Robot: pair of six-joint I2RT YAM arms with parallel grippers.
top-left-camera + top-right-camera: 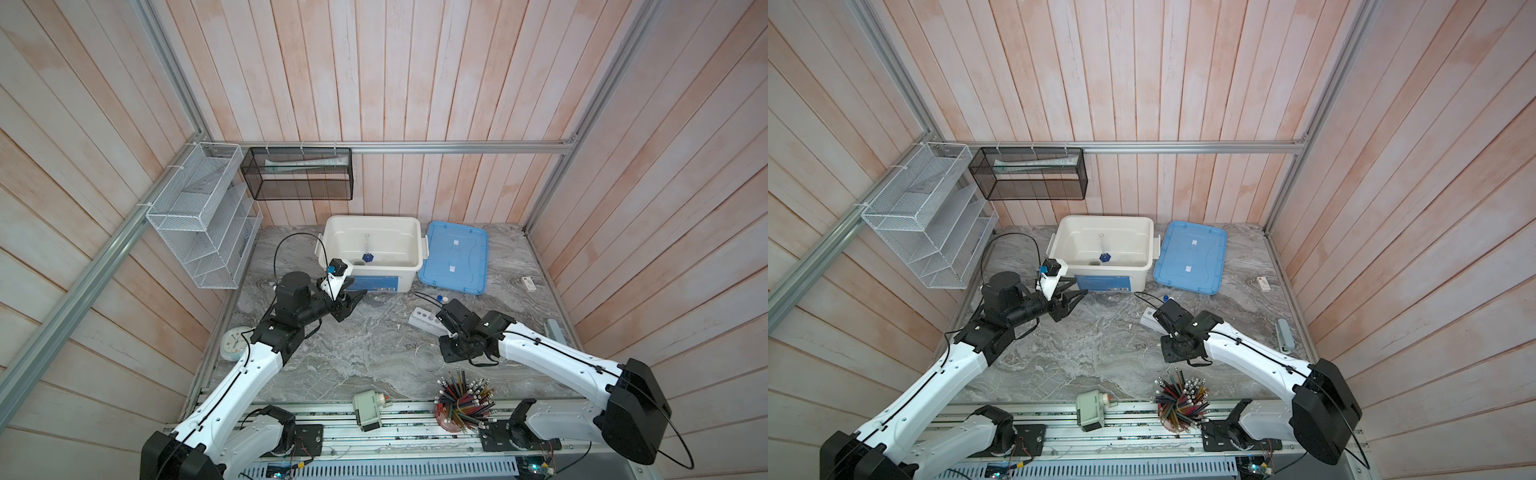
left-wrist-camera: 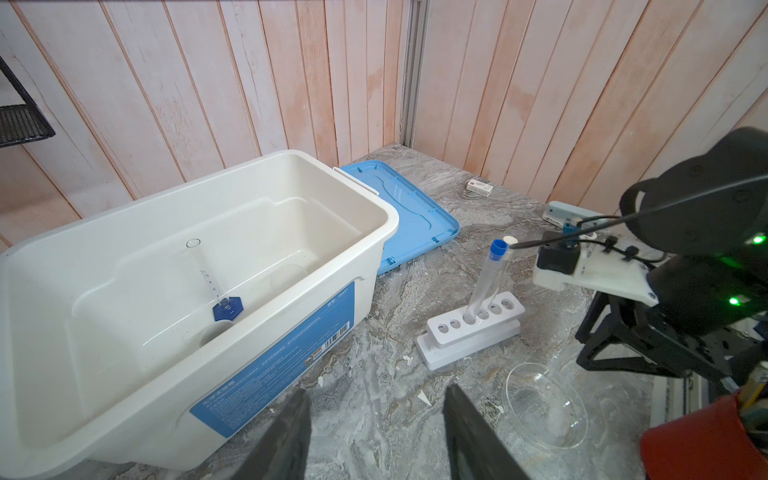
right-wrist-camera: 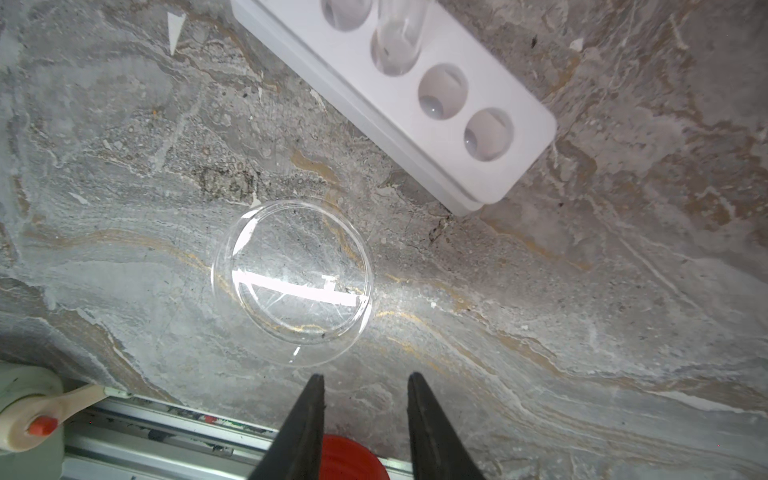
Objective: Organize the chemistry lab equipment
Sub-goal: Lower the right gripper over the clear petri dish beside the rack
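Observation:
The white six-hole rack (image 1: pixel 420 319) (image 2: pixel 473 328) (image 3: pixel 415 95) lies right of the table's middle. Two clear test tubes lean in it, one with a blue cap (image 2: pixel 498 248) and one with a white cap (image 2: pixel 509 240). A clear round dish (image 1: pixel 428 356) (image 2: pixel 546 409) (image 3: pixel 293 282) lies on the marble in front of the rack. The small blue-based cylinder (image 1: pixel 367 251) (image 2: pixel 220 295) lies inside the white bin. My right gripper (image 3: pixel 366 375) hangs open over bare marble just past the dish, holding nothing. My left gripper (image 1: pixel 353 305) (image 2: pixel 376 388) is open and empty in front of the bin.
The open white bin (image 1: pixel 328 249) stands at the back, with its blue lid (image 1: pixel 453 257) flat beside it. A red cup of pencils (image 1: pixel 461 403) and a pale green sharpener (image 1: pixel 368 409) sit at the front edge. A clock (image 1: pixel 232 344) lies at the left, and wire racks (image 1: pixel 199 216) hang on the wall.

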